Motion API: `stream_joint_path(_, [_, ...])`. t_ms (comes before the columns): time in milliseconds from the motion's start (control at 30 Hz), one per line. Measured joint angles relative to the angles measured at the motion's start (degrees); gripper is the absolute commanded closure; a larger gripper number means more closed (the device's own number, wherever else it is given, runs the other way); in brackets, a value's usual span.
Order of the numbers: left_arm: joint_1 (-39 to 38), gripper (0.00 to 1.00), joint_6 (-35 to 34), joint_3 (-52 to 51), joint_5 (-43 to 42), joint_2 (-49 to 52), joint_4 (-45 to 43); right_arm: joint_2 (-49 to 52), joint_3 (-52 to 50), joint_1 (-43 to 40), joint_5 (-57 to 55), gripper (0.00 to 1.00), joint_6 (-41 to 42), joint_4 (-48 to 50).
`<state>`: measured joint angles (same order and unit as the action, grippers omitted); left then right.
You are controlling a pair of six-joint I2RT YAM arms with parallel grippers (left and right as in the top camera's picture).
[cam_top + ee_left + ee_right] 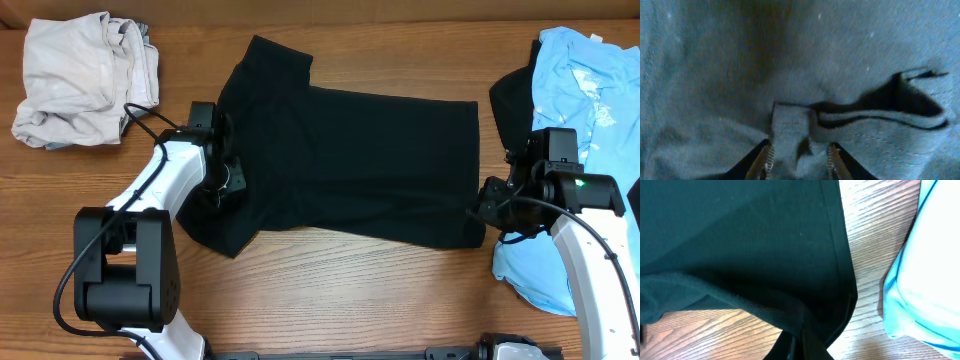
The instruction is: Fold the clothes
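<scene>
Black shirt (360, 160) lies spread flat across the middle of the table (350, 300), its sleeves toward the left edge and its hem toward the right edge.

I have the left gripper (799, 165) down on the shirt's left end, by the sleeve nearest the front edge. Through its wrist camera I see the jaws standing partly apart with a raised fold of the shirt between them. One finger sits close against the fold and there is a dark gap on the other side, so I cannot tell whether the cloth is actually pinched.

My right gripper (801, 349) is at the shirt's near right corner. Its jaws are fully closed on the hem there, and the seam runs down to the right of the fingertips, with bare wood showing on both sides of the corner.

At the far left corner sits a crumpled cream garment (80, 80), well apart from the shirt. Along the right edge lies a blue tee (590, 90), just beside the shirt's hem and partly under my right arm.
</scene>
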<state>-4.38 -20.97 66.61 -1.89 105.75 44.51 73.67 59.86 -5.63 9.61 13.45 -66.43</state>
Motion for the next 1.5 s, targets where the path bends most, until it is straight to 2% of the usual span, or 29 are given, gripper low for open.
stream_joint_path(167, [0.0, 0.7, 0.11, -0.04, 0.07, 0.0, -1.62, 0.0, 0.0, 0.0, -0.02, 0.96, -0.02, 0.02])
stream_joint_path(433, [0.0, 0.65, 0.09, -0.11, 1.75, 0.0, -2.95, 0.0, 0.0, 0.0, -0.48, 0.96, -0.02, 0.02])
stream_joint_path(733, [0.0, 0.96, 0.44, -0.26, 2.84, 0.0, -4.09, 0.0, 0.0, 0.0, -0.66, 0.96, 0.0, 0.0])
stream_joint_path(1000, [0.0, 0.96, 1.64, -0.26, 3.04, 0.0, -3.8, 0.0, 0.0, 0.0, -0.68, 0.96, -0.02, 0.0])
stream_joint_path(1133, [0.0, 0.96, 3.06, 2.01, 3.39, 0.0, 1.99, 0.0, 0.0, 0.0, -0.66, 0.96, 0.02, -0.02])
stream_joint_path(1333, [0.24, 0.96, 6.4, 16.61, 7.34, 0.0, 15.23, 0.0, 0.0, 0.0, -0.68, 0.96, 0.0, 0.02])
stream_joint_path(1500, [0.39, 0.96, 10.93, 27.58, 10.78, -0.02, 22.86, 0.0, 0.0, 0.0, -0.66, 0.96, 0.0, 0.0])
